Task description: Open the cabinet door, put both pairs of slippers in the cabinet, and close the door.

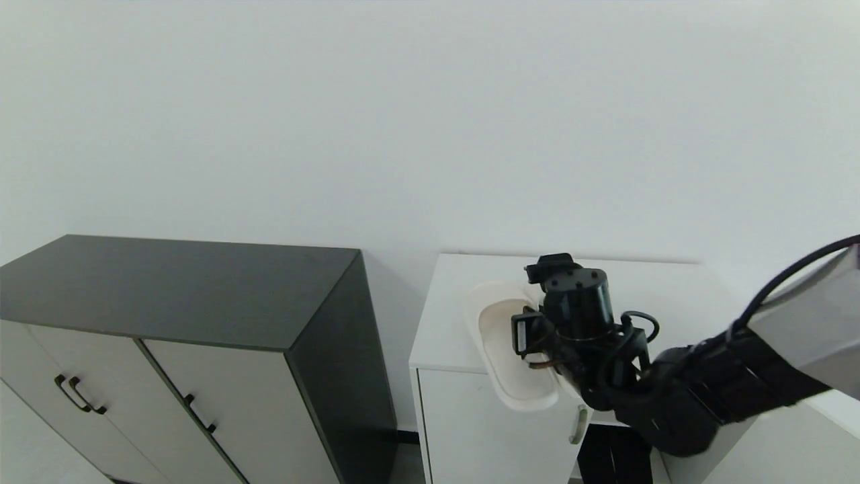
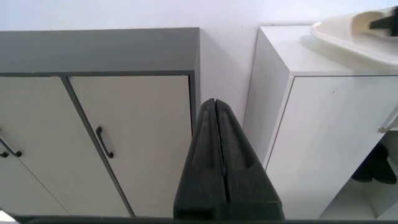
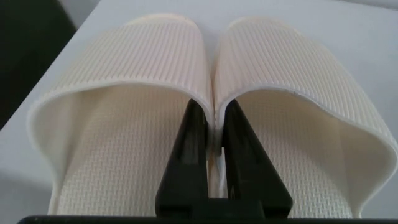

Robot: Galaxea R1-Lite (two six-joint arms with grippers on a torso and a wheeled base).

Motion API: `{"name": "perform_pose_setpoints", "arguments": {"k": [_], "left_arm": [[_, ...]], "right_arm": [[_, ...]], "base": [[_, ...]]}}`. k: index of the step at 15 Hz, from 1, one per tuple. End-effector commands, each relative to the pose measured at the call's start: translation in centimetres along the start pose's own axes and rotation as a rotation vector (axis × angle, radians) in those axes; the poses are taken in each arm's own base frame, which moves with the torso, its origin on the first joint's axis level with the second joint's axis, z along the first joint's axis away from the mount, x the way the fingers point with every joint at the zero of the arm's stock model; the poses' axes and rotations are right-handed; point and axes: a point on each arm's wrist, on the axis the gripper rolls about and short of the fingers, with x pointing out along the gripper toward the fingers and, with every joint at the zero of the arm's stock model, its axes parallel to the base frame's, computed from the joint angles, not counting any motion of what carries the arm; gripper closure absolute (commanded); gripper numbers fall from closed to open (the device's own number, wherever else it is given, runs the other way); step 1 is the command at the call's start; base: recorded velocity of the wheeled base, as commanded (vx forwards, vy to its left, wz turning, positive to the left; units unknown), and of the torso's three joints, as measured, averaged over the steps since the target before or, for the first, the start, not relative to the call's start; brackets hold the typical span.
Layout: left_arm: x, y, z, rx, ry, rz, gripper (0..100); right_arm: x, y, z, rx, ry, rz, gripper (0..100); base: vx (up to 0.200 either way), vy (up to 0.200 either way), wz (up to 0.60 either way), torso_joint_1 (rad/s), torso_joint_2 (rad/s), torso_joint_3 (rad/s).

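A pair of cream slippers is held side by side just above the top of the white cabinet, its heels hanging over the front edge. My right gripper is shut on the two inner walls where the slippers meet, pinching them together. A pair of black slippers sits inside the white cabinet's open compartment, below the cream pair. My left gripper is shut with nothing in it, hanging low in front of the gap between the two cabinets. The left wrist view catches the cream slippers at the cabinet top's edge.
A taller cabinet with a dark top stands to the left, its pale doors with black handles closed. A narrow gap separates the two cabinets. A white wall runs behind both. A pale handle hangs on the white cabinet's front.
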Motion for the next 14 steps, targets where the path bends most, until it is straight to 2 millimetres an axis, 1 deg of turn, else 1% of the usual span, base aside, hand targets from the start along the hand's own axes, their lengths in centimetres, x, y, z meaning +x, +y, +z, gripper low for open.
{"name": "perform_pose_setpoints", "arguments": {"k": [1,3,6,14], "left_arm": [[0.0,0.0,0.0,-0.003,0.001,-0.001,100],[0.0,0.0,0.0,-0.003,0.001,-0.001,100],[0.0,0.0,0.0,-0.006,0.001,-0.001,100],[0.0,0.0,0.0,-0.006,0.001,-0.001,100]], "right_arm": [[-5.5,-0.1,0.3,-0.004,-0.012,0.09,100],[-5.5,0.1,0.3,-0.005,-0.013,0.098,100],[-5.2,0.6,-0.5,-0.021,0.012,0.124,100],[-5.4,0.2,-1.0,-0.004,-0.018,0.129,100]], "base": [[0.0,0.0,0.0,0.0,0.0,0.0],[0.0,0.0,0.0,0.0,0.0,0.0],[0.0,0.0,0.0,0.0,0.0,0.0],[-0.2,0.0,0.0,0.004,0.0,0.002]]}}
